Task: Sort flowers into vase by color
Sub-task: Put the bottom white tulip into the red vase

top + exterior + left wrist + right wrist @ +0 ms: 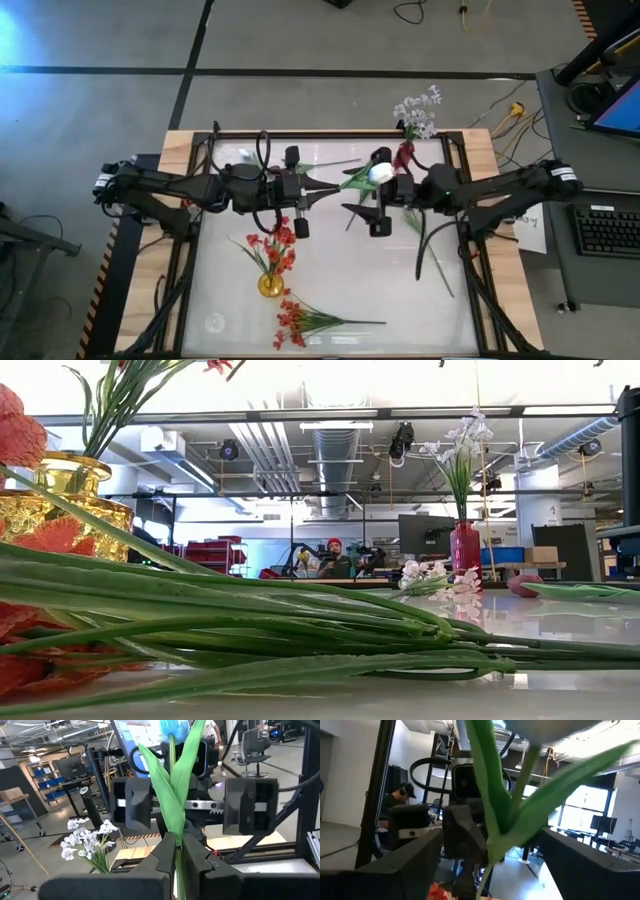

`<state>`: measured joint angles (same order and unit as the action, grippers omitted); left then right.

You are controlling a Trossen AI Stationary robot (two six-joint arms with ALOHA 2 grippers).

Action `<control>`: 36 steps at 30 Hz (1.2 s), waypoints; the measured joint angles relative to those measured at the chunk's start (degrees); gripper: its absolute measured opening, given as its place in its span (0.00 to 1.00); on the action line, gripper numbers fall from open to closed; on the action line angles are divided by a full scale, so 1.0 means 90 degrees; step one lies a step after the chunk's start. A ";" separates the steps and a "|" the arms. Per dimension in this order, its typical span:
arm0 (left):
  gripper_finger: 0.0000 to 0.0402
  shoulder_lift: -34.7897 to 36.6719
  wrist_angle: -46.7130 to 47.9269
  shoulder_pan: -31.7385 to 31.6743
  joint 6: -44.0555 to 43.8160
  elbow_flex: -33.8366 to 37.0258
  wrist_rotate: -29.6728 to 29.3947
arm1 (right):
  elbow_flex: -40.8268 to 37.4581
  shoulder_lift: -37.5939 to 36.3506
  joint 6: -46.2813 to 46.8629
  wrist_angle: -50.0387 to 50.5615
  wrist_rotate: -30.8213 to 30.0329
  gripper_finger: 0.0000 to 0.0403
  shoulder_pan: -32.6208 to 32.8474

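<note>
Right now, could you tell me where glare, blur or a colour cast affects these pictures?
High view: bluish glare in the top left corner. Low view: bright ceiling washes out the top; nearest stems are soft. Left wrist view: the white bud looks blue. Right wrist view: that bud and its leaves are blurred.

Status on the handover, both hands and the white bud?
Left hand shut on white bud flower stem, mid-table. Right hand open around it, no grip yet. Nothing in the way.
</note>
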<state>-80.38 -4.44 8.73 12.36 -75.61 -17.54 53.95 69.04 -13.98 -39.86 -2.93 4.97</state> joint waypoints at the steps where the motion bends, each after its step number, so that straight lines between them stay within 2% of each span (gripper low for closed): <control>1: 0.00 0.0000 0.0009 0.0000 0.0000 0.0002 0.0000 | 0.0067 0.0078 -0.0002 -0.0001 -0.0007 0.78 0.0000; 3: 0.00 0.0000 0.0009 0.0002 0.0000 0.0002 -0.0002 | 0.0192 0.0217 0.0006 -0.0011 -0.0009 0.72 -0.0010; 6: 0.00 0.0000 0.0007 0.0002 -0.0023 -0.0003 -0.0005 | 0.0289 0.0355 0.0104 -0.0002 -0.0013 0.59 -0.0012; 12: 0.01 0.0000 0.0004 0.0002 -0.0123 -0.0005 -0.0008 | 0.0331 0.0395 0.0225 -0.0036 -0.0020 0.22 -0.0022; 14: 0.03 0.0002 0.0031 0.0002 -0.0148 -0.0005 -0.0004 | 0.0331 0.0382 0.0222 -0.0034 -0.0031 0.09 -0.0022; 15: 0.05 0.0009 0.0087 0.0002 -0.0148 -0.0019 0.0007 | 0.0331 0.0374 0.0223 -0.0015 -0.0026 0.06 -0.0022; 21: 0.26 0.0213 0.1350 0.0000 -0.0154 -0.0409 -0.0022 | 0.0328 0.0091 0.0485 0.0664 -0.0204 0.05 -0.0039; 25: 0.39 0.0440 0.2756 0.0005 -0.0349 -0.0874 -0.0198 | 0.0333 -0.0396 0.0578 0.1662 -0.1145 0.05 -0.0044; 28: 0.45 0.0592 0.4038 0.0010 -0.0811 -0.1254 -0.0606 | 0.0365 -0.0848 0.0826 0.3132 -0.2114 0.05 -0.0052; 31: 0.46 0.0807 0.5158 0.0002 -0.1228 -0.1474 -0.1025 | 0.0536 -0.1310 0.1491 0.4982 -0.2955 0.05 -0.0138; 34: 0.46 0.1062 0.5856 0.0007 -0.1643 -0.1388 -0.1509 | 0.0634 -0.1733 0.2294 0.6589 -0.3611 0.04 -0.0328; 36: 0.44 0.1285 0.6137 0.0007 -0.1860 -0.1196 -0.1697 | 0.0614 -0.1976 0.2646 0.7256 -0.4199 0.04 -0.0470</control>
<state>-68.81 50.79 8.80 -4.38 -86.37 -32.82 59.48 51.26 9.84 25.44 -40.72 0.74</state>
